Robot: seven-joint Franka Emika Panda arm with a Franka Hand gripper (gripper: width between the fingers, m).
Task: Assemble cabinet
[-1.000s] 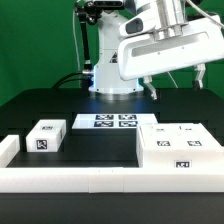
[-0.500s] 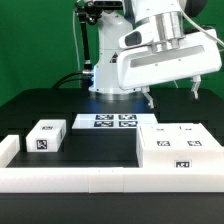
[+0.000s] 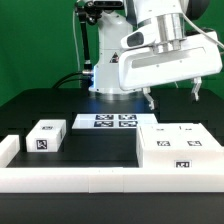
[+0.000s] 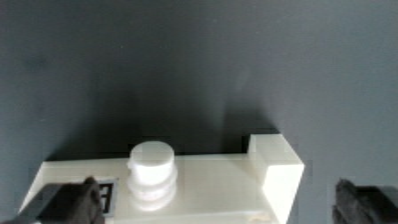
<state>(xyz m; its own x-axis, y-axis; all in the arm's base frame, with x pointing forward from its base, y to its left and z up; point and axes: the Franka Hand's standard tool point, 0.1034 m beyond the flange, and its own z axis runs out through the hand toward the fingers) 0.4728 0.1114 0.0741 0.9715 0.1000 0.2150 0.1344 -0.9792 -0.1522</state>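
The cabinet [image 3: 180, 150], a large white tagged box, lies at the exterior view's right against the rail. In the wrist view it [image 4: 231, 185] shows at the bottom, with a short white round peg [image 4: 153, 170] standing on it and a raised corner. A smaller white tagged block [image 3: 45, 137] lies at the exterior view's left. My gripper [image 3: 172, 95] hangs behind the cabinet, a little higher than its top, open and empty. In the wrist view the gripper [image 4: 217, 205] has its dark fingertips [image 4: 71, 200] wide apart, either side of the cabinet.
A long low white rail [image 3: 100, 180] runs along the table's front edge, with a raised end at the exterior view's left. The marker board [image 3: 108, 121] lies flat behind the middle. The robot base [image 3: 110, 70] stands at the back.
The hand has dropped a little and shifted slightly to the exterior view's left, and is still moving. The jaws stay open. No part has moved.
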